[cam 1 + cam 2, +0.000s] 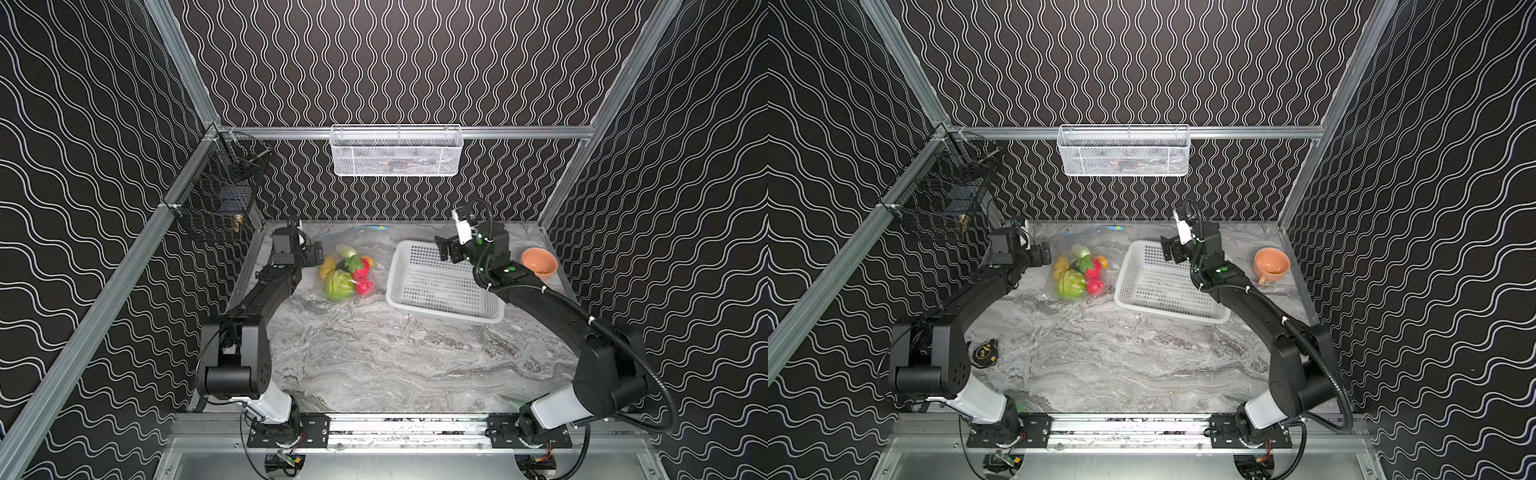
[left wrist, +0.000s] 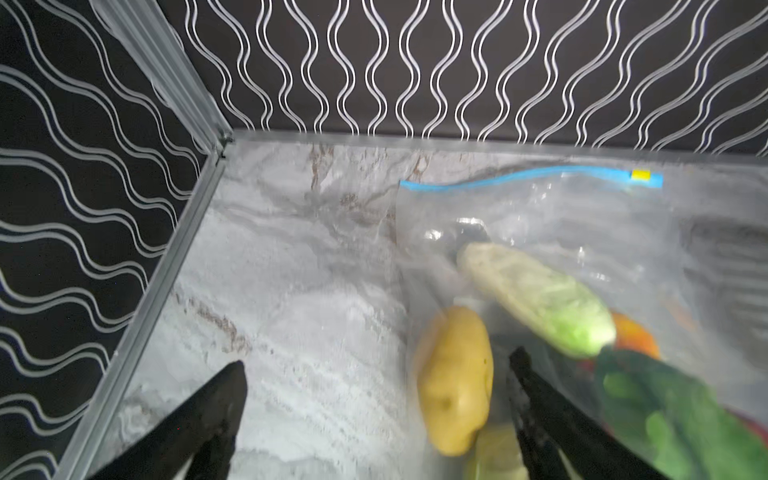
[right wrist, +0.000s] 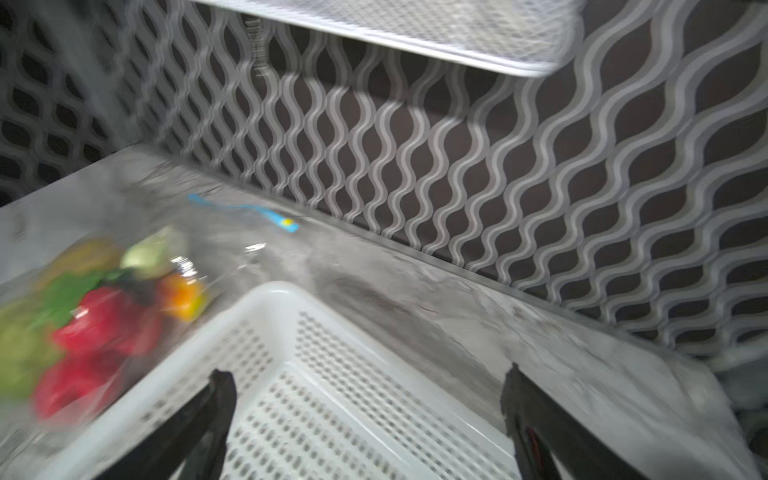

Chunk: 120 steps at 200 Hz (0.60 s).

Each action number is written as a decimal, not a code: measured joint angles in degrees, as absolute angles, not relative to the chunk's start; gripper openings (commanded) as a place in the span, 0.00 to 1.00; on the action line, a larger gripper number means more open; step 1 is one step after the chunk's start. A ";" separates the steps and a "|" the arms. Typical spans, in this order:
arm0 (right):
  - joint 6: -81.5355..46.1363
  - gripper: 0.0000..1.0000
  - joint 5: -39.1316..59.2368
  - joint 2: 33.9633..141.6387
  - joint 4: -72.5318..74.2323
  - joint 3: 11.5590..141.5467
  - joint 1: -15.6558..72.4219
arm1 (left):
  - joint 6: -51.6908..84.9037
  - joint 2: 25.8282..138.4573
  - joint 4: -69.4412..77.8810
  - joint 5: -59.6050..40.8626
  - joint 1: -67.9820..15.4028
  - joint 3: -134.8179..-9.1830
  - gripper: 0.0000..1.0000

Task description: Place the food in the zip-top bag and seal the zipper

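Note:
The zip-top bag [image 1: 332,240] lies flat at the back left of the marble table, with the food inside it. I see a leafy green cabbage [image 1: 338,284], red strawberries [image 1: 362,275], a yellow lemon [image 1: 327,267], a white radish [image 1: 345,250] and an orange mango [image 1: 368,261]. The light-blue zipper [image 2: 532,176] runs along the bag's far edge, and its yellow tab [image 2: 641,175] is at the right end. Whether it is sealed I cannot tell. My left gripper [image 2: 378,361] is open beside the lemon [image 2: 455,378], one finger over the bag. My right gripper [image 3: 369,372] hangs open over the white basket.
A white perforated basket [image 1: 446,312] sits right of the bag, with nothing in it. An orange cup [image 1: 539,262] stands at the back right. A white mesh basket [image 1: 395,150] hangs on the back wall, a black wire basket [image 1: 216,199] on the left. A tape measure [image 1: 985,353] lies front left.

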<state>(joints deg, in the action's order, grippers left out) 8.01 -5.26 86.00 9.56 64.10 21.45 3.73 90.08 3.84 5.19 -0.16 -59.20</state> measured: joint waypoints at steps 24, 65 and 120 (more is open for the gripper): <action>4.38 0.99 -9.02 83.02 12.64 60.05 20.23 | 2.85 87.44 7.44 4.21 -0.01 -53.93 0.99; -2.35 0.99 -18.09 78.37 17.21 50.52 19.38 | 1.17 84.51 13.19 3.53 0.16 -45.87 0.99; -6.92 0.99 -27.29 71.40 23.07 38.79 18.72 | 1.17 85.30 20.34 1.91 2.46 -36.34 0.99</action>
